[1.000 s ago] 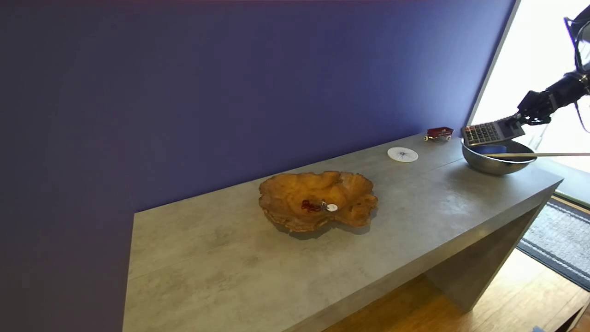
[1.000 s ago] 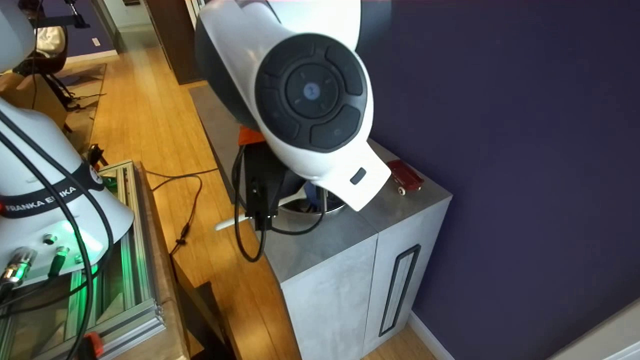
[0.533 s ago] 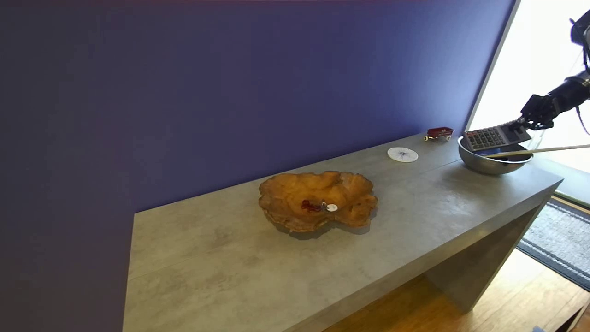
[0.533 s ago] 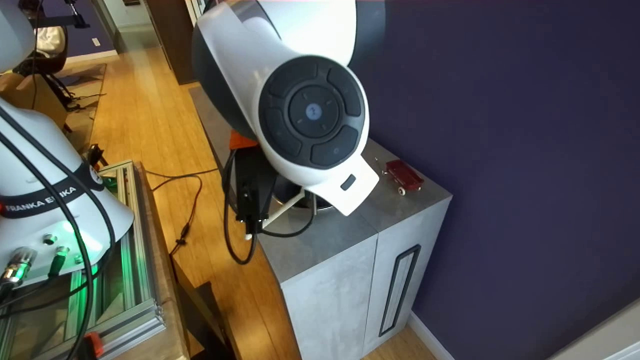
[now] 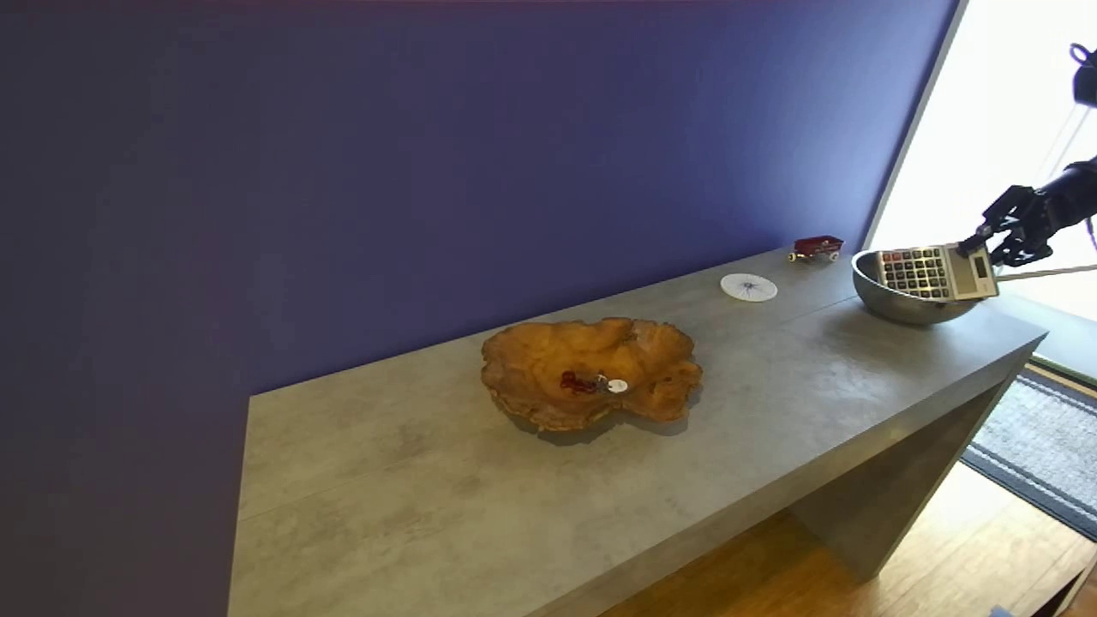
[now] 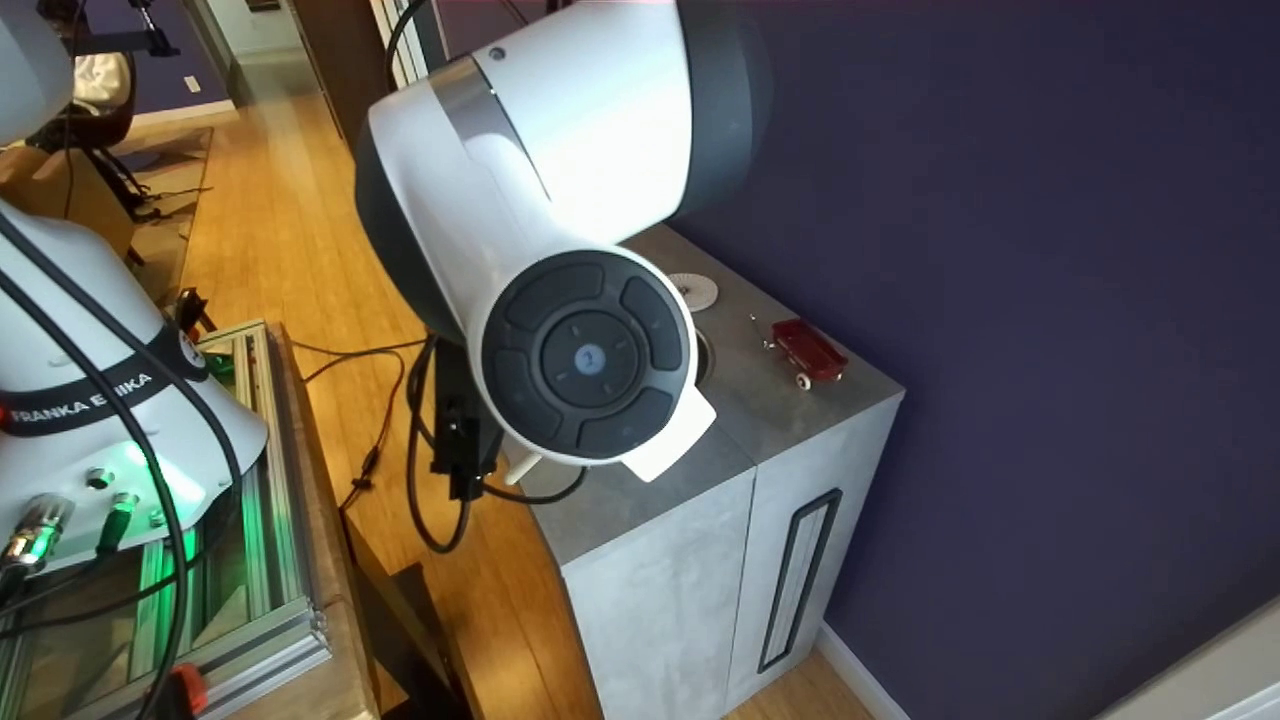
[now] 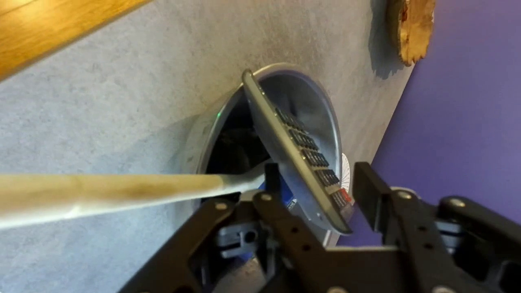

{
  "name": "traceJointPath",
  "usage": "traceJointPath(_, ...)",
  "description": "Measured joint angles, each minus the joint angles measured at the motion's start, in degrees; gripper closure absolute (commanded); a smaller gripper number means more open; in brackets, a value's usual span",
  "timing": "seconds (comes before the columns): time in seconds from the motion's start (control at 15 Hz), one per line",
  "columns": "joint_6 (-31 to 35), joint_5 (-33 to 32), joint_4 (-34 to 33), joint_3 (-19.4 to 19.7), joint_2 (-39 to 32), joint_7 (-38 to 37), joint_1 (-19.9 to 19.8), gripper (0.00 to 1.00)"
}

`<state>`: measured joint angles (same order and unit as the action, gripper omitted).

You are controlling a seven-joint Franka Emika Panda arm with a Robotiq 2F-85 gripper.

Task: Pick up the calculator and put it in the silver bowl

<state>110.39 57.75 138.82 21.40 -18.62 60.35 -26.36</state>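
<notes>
The calculator (image 5: 921, 272), a grey slab with dark keys, stands tilted in the silver bowl (image 5: 900, 306), partly above its rim. In the wrist view the calculator (image 7: 287, 148) slants across the bowl (image 7: 303, 95), one end at the rim and the other reaching between my fingers. My gripper (image 5: 990, 249) is at the bowl's edge. In the wrist view my gripper (image 7: 319, 175) is open, with gaps between the calculator and both fingers. In an exterior view the arm hides the gripper, the calculator and most of the bowl (image 6: 704, 360).
A pale wooden stick (image 7: 122, 195) runs from the bowl out past its rim. A blue item (image 7: 288, 194) lies in the bowl. A white disc (image 5: 748, 287), a red toy wagon (image 5: 816, 248) and an amber wooden bowl (image 5: 591, 368) stand on the grey table (image 5: 411, 480).
My arm has lowered and brought the calculator down into the silver bowl. The fingers have opened and the calculator has tipped with its keys more toward the exterior view.
</notes>
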Motion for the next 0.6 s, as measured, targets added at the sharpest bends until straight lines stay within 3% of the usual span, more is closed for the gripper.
traceJointPath(0.2, 0.2, 0.5, 0.0, 0.3, -0.1, 0.0, 0.0, 0.01)
traceJointPath(0.6, 2.3, 2.2, 4.4, 4.3, 9.5, 5.5, -1.2, 0.00)
